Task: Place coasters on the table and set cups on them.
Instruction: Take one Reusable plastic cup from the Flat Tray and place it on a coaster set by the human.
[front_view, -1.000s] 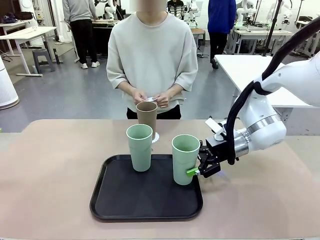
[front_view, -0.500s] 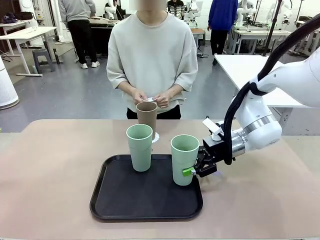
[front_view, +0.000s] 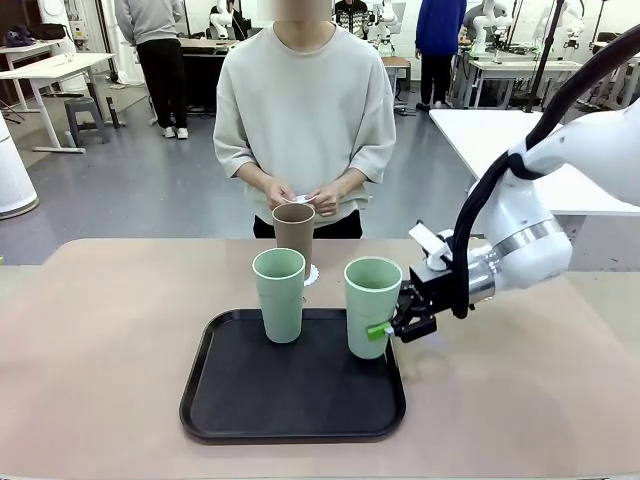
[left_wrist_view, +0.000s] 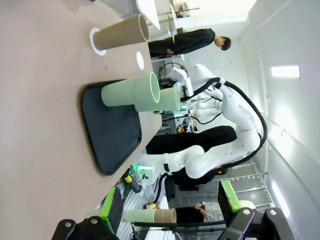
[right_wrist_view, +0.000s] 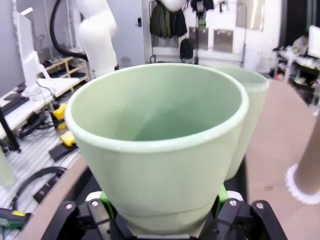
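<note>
Holding the upright mint cup (front_view: 372, 300) low in closed jaws at the right edge of the tray (front_view: 290, 392), right gripper (front_view: 385, 326) faces left across the tray; second mint cup (front_view: 279, 300) stands on the tray, brown cup (front_view: 293, 228) on its coaster (front_view: 310, 274) just behind the tray.

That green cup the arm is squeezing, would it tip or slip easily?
Probably tippy: the mint cup is tall and narrows toward its base. Its matte wall likely gives the green pads of the right gripper fair grip. It looks empty inside, so probably light.
</note>
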